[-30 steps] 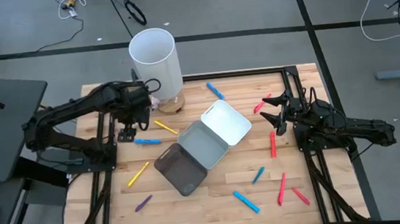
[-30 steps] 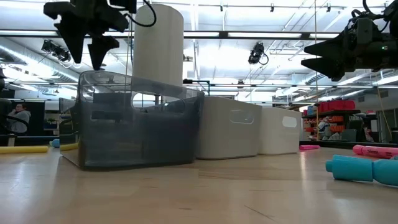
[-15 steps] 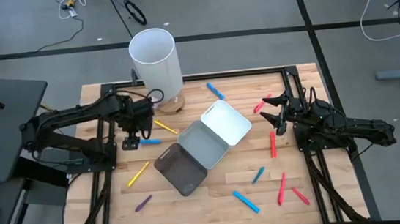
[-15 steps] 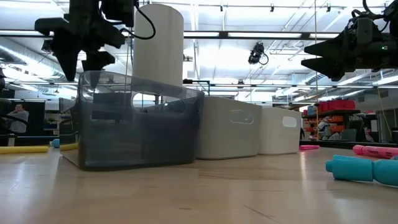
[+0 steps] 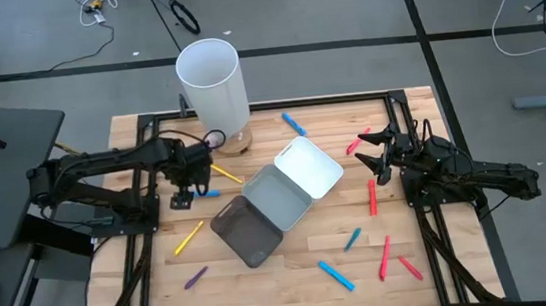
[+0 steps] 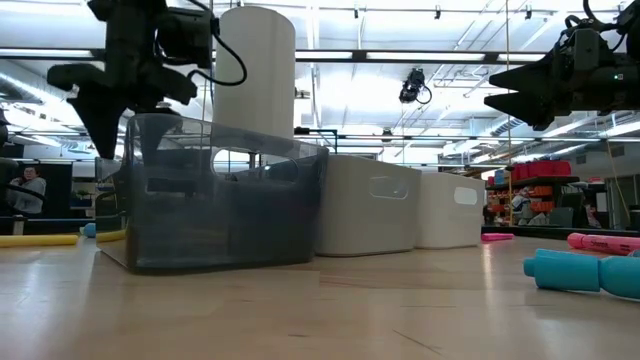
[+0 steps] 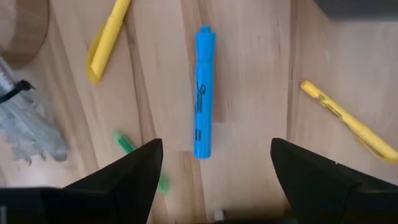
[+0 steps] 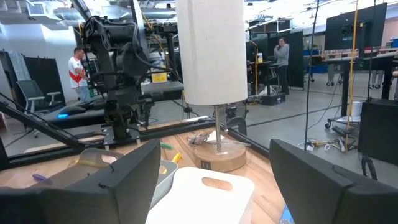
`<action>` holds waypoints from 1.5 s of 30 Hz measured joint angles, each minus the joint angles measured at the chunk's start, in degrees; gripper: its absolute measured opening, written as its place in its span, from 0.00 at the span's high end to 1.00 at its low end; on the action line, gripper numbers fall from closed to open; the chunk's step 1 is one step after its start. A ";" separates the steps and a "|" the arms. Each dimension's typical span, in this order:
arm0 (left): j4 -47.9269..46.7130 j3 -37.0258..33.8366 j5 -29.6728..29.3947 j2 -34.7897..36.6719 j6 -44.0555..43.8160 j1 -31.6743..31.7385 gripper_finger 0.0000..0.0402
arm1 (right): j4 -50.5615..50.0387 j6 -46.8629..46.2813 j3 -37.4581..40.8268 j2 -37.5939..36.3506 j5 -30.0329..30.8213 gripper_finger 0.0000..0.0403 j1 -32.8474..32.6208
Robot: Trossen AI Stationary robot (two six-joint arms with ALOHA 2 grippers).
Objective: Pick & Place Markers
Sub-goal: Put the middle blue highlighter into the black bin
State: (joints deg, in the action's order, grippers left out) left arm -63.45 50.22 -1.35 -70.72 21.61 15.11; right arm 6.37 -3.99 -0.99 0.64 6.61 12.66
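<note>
Left gripper (image 5: 186, 195) wide open, empty, straddling blue marker (image 7: 204, 92) – risk: nearby yellow marker (image 7: 107, 38) gets bumped, or off-centre pinch flicks it – right gripper (image 5: 375, 153) open, idle

A grey floor (image 5: 341, 26) crossed by cables (image 5: 184, 16) is seen; bright ceiling lights (image 6: 380, 95) and distant shelving (image 6: 525, 195) are visible.

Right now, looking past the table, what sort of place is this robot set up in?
Most likely a robotics lab or workshop in an open industrial hall. The low view shows ceiling light strips and distant shelving; the right wrist view shows people standing among desks; cables trail across the grey floor beside the wooden table.
</note>
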 joint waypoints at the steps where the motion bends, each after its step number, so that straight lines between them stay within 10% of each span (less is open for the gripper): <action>1: 0.62 -0.48 0.10 0.00 0.00 0.00 0.24 | 0.02 0.02 0.00 0.00 0.00 0.25 -0.01; 45: 26.24 -16.29 2.63 -9.05 1.78 0.11 0.24 | 0.02 0.02 0.00 0.02 0.00 0.25 0.01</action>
State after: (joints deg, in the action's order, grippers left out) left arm -37.21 33.93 1.28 -79.77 23.39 15.22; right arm 6.39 -3.97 -0.99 0.67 6.61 12.67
